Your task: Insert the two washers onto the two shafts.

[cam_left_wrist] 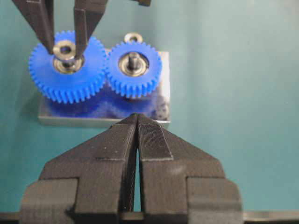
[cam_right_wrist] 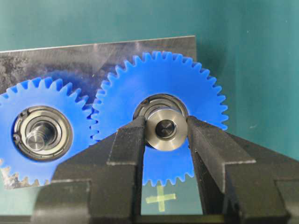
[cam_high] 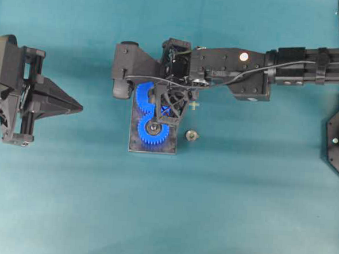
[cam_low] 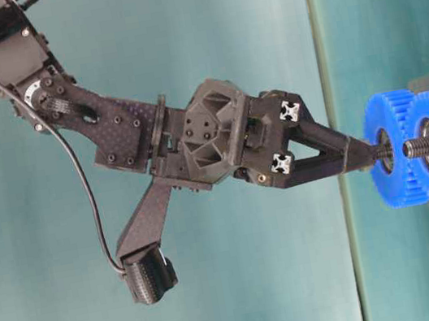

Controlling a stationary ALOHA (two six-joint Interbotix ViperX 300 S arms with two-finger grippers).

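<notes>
Right gripper (cam_right_wrist: 165,135) clamps the washer (cam_right_wrist: 164,129) between its fingertips, right over the hub of one blue gear (cam_right_wrist: 161,74) on the metal base plate (cam_right_wrist: 70,58) — second gear (cam_right_wrist: 28,112) beside it, shaft (cam_right_wrist: 38,138) bare. Left gripper (cam_left_wrist: 137,122) closed, empty, well apart. Another small metal part (cam_high: 191,135) lies just beside the plate.

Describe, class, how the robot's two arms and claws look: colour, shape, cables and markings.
Both arms are matte black with visible screws. The right claw has two wedge-shaped ribbed fingers; a thin black cable loops along that arm, which carries a round silver disc. The left claw looks the same.
</notes>
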